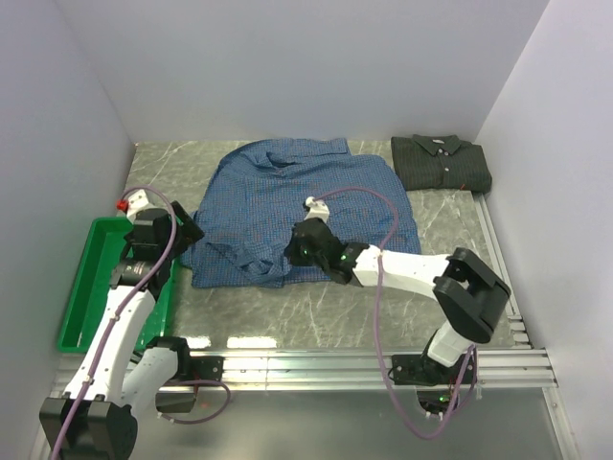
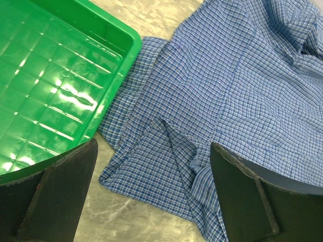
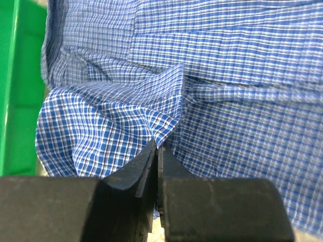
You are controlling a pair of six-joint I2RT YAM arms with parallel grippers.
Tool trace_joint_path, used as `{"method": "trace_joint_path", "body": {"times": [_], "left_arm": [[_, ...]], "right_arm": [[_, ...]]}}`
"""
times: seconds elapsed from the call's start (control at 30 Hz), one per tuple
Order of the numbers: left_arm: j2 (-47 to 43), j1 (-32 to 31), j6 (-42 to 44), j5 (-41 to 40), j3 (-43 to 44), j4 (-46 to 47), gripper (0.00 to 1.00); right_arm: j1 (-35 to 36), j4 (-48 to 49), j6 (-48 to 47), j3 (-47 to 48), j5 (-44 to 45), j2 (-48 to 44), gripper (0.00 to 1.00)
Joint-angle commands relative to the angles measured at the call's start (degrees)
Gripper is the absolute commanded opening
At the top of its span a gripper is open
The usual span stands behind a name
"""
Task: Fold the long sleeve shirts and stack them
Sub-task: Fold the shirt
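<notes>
Right tool point(image 3: 157, 147) pinches a fold of the blue shirt point(image 3: 227, 75) — left tool point(image 2: 154, 147) gapes wide above its hem.

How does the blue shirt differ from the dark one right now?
The blue shirt lies spread and rumpled in the centre; the dark shirt sits folded in a neat rectangle at the far right. The right end effector pinches a blue shirt fold; the dark shirt is untouched. Both have collars.

1. We see the blue shirt point(image 1: 306, 206) in fine blue-and-white checks.
2. The dark shirt point(image 1: 441, 163) looks green-charcoal to us, perhaps faintly patterned; it is too small to tell.
3. The tray point(image 1: 84, 287) is bright green.
4. The table point(image 1: 316, 321) is grey, veined like marble.
</notes>
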Motion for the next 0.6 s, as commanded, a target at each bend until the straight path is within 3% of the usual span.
{"method": "trace_joint_path", "body": {"times": [0.0,0.23,0.57], "left_arm": [[0.6,-0.3,1.2,3.1,-0.4,2.8,0.99],[2.7,-0.3,1.5,5.9,-0.7,3.1,0.99],[3.8,-0.3,1.8,7.8,-0.8,3.4,0.99]], "right_arm": [[3.5,0.5,3.4,-2.4,14.0,-6.8,0.08],[3.7,4.5,-2.5,-1.7,21.1,-9.9,0.08],[3.7,10.3,-15.5,7.8,26.7,-2.4,0.08]]}}
